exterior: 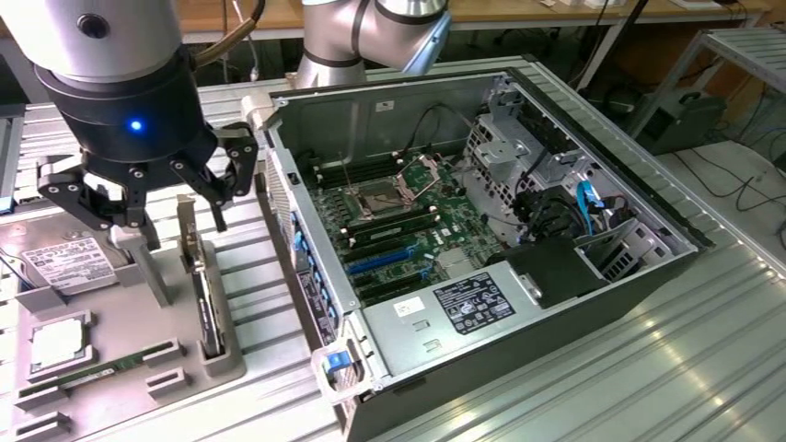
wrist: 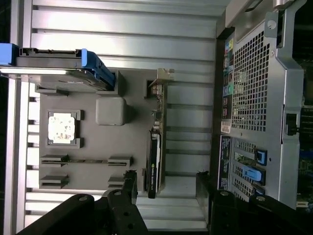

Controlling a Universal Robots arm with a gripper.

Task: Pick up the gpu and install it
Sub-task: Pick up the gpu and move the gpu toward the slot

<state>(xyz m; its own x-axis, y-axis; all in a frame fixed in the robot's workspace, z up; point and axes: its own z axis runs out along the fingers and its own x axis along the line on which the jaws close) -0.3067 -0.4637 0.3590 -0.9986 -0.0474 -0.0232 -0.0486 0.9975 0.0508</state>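
- Gripper point(exterior: 164, 217) point(wrist: 166, 182): black, multi-link claw on the arm's wrist, jaws spread wide and holding nothing. It hung above the grey holder, over the side nearest the computer case.
- Gpu point(exterior: 202, 287) point(wrist: 155, 147): stood on its long edge in a slot of the holder, on the side closest to the case, silver bracket at one end and black shroud along the card. In the wrist view the card's shroud end lay in line with the gap between the two fingers; no contact with them could be seen.
- Grey holder point(exterior: 123, 318) point(wrist: 93, 142): moulded tray lying flat on the table, at the exterior view's left of the case.
- Hard drive point(exterior: 62, 262) point(wrist: 54, 66): silver box with a white label and blue side rails, seated at one end of the holder.
- Processor chip point(exterior: 59, 343) point(wrist: 62, 128): square, silver-topped, in its own recess.
- RAM stick point(exterior: 105, 368) point(wrist: 80, 160): thin green strip, lying between small grey supports.
- Computer case point(exterior: 639, 198) point(wrist: 254, 73): on its side, side panel off, perforated rear face turned toward the holder.
- Motherboard point(exterior: 393, 221): green, inside the case, with blue expansion slots point(exterior: 375, 262).
- Table point(exterior: 687, 350) point(wrist: 122, 39): slatted aluminium surface carrying everything.
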